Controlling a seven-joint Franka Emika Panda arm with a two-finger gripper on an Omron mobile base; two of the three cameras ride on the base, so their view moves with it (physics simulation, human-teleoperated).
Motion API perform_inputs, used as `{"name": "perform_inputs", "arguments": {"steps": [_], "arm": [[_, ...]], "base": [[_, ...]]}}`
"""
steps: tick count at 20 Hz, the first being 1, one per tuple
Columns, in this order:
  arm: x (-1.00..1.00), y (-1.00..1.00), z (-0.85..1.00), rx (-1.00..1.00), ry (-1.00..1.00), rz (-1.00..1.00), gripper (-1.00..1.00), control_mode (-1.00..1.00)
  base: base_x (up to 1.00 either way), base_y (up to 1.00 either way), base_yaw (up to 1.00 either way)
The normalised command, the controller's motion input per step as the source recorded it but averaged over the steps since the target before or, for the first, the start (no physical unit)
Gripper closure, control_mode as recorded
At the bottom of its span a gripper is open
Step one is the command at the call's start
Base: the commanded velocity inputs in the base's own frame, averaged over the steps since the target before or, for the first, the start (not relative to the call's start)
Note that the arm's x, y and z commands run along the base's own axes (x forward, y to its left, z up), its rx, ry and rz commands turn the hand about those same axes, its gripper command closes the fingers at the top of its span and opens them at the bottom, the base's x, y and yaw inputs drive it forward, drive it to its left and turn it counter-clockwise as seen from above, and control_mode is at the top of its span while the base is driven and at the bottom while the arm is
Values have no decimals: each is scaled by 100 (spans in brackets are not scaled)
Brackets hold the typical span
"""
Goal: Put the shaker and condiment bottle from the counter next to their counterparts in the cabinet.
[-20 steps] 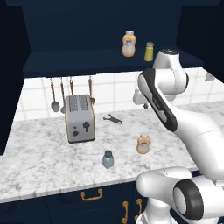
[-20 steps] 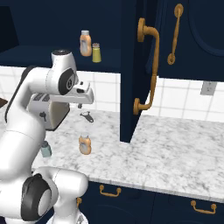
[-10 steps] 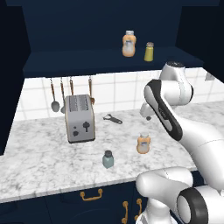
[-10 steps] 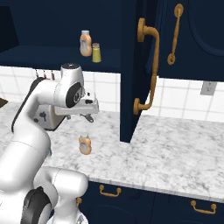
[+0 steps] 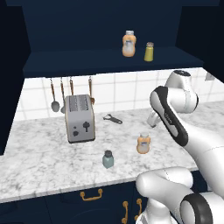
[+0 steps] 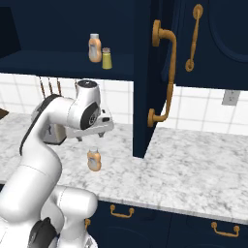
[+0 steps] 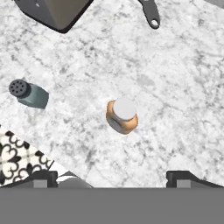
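Observation:
The condiment bottle (image 5: 143, 143) (image 6: 94, 159) (image 7: 122, 115), orange with a white cap, stands upright on the marble counter (image 5: 43, 157). Left of it, near the front edge, stands the teal-grey shaker (image 5: 107, 159) (image 7: 29, 94). My gripper (image 5: 152, 119) (image 6: 92, 137) (image 7: 113, 179) hovers above the bottle, pointing down. It is open wide with nothing between its fingertips (image 7: 183, 177). In the cabinet (image 5: 87, 61), the counterparts stand side by side on the shelf: an orange bottle (image 5: 128, 43) (image 6: 95, 47) and a yellow-green shaker (image 5: 149, 51) (image 6: 106, 58).
A grey toaster (image 5: 79, 118) (image 7: 54, 11) sits at the back left of the counter, a dark bottle opener (image 5: 113, 118) (image 7: 150, 13) beside it. Utensils (image 5: 55, 96) hang on the tiled wall. The open cabinet door (image 6: 164, 77) with its brass handle juts out right of the shelf.
The gripper has gone from shut to open wide. The hand has come down from near the shelf to above the orange bottle on the counter.

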Motion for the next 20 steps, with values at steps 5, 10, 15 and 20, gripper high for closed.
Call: {"name": "perform_inputs", "arguments": {"steps": [5, 10, 15, 20], "arm": [[-7, -3, -32, 0, -5, 14, -100, -100], [0, 0, -23, 2, 0, 3, -100, -100], [2, 0, -37, 3, -1, 0, -100, -100], [13, 0, -42, 1, -1, 0, -100, -100]], "base": [[0, 0, 0], [0, 0, 0], [0, 0, 0], [0, 0, 0]]}}
